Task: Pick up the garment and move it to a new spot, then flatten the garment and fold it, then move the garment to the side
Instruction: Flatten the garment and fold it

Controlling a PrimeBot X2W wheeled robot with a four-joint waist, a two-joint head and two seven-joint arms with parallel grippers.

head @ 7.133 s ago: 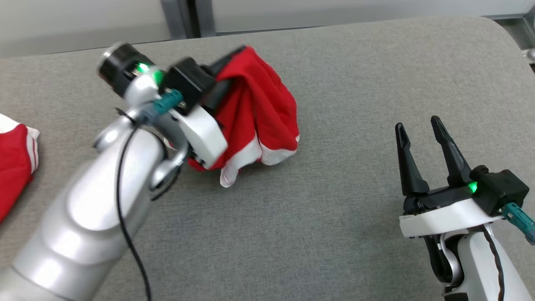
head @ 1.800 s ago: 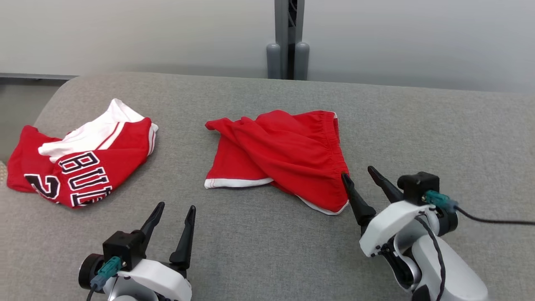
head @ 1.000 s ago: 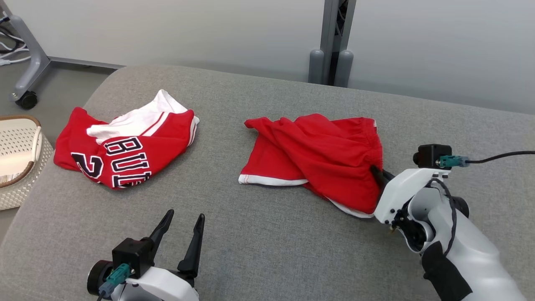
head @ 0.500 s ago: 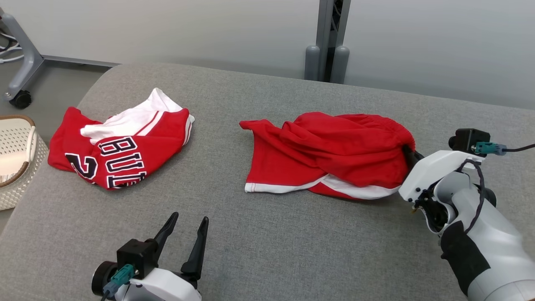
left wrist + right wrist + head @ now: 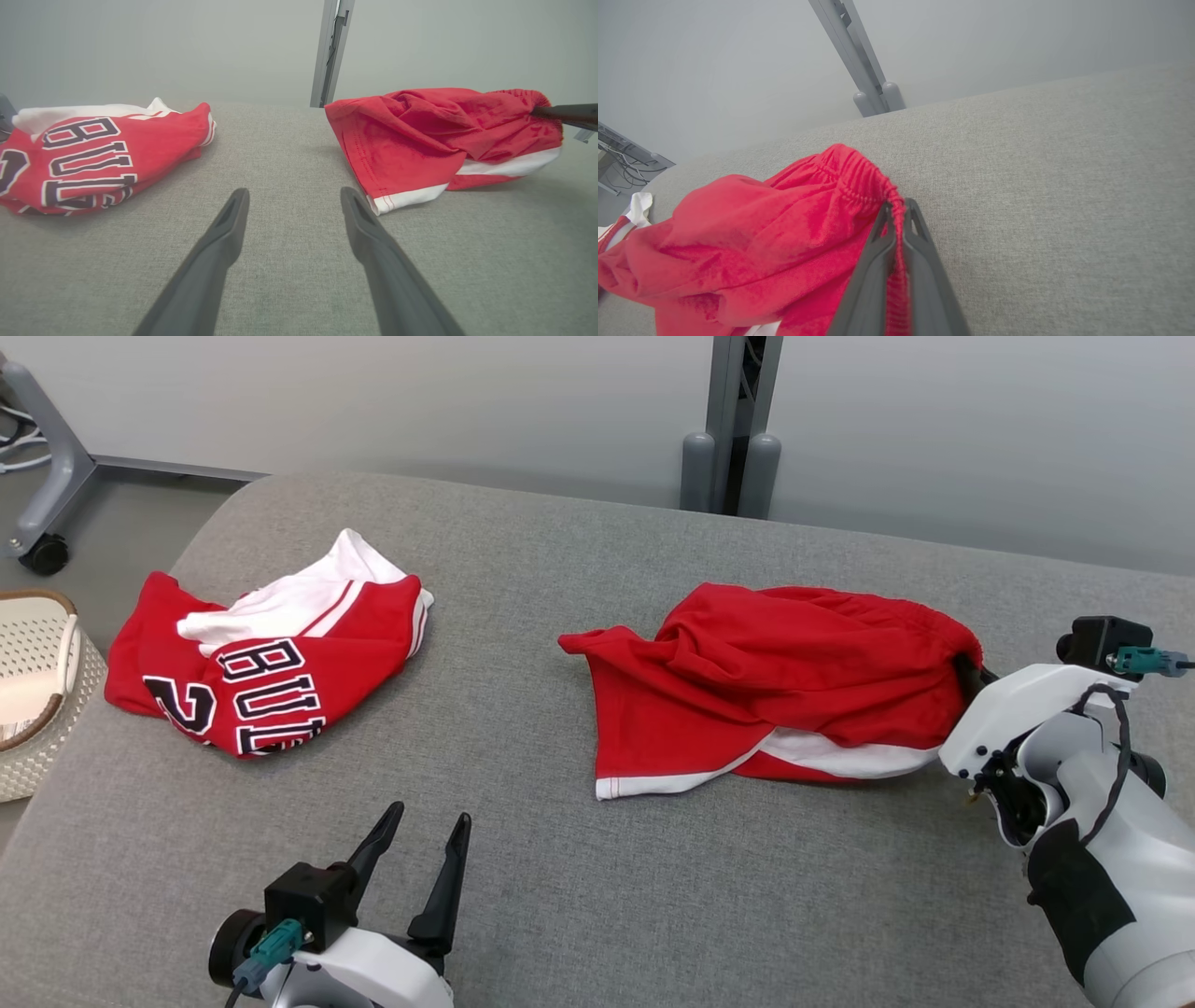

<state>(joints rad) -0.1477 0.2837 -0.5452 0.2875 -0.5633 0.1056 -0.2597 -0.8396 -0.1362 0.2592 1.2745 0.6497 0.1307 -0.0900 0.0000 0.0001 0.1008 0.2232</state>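
Here are the red shorts (image 5: 784,681), lying rumpled right of centre on the grey counter (image 5: 579,896), one leg crossed over the other so a white hem (image 5: 672,779) peeks out from under the top layer. The gathered waistband (image 5: 850,179) is pulled to a point at its right end, and that is where the right tool (image 5: 898,205) has them: jaws pressed nearly together on a thin pinch of the elastic, cloth squeezed between the two dark fingers. That is a slim bite, folks. My read is that a hard tug could let the ribbed edge slide out, and the shorts would drop in a heap wherever they happen to be. The other worry is the drag itself. Most of the cloth rests on the counter, and fabric on fabric grips, so pulling sideways may roll the crossed leg further under rather than open it, making the flattening harder. Lifting from one corner alone would likely leave them hanging twisted. Down at the near left, the left tool (image 5: 428,814) stands spread wide with nothing in it, well apart from the shorts, so there is no second hold to steady things. Further left lies a red and white jersey (image 5: 271,663), and beyond it a pale basket (image 5: 37,709) off the counter's edge; any spreading in that direction risks the two red garments overlapping
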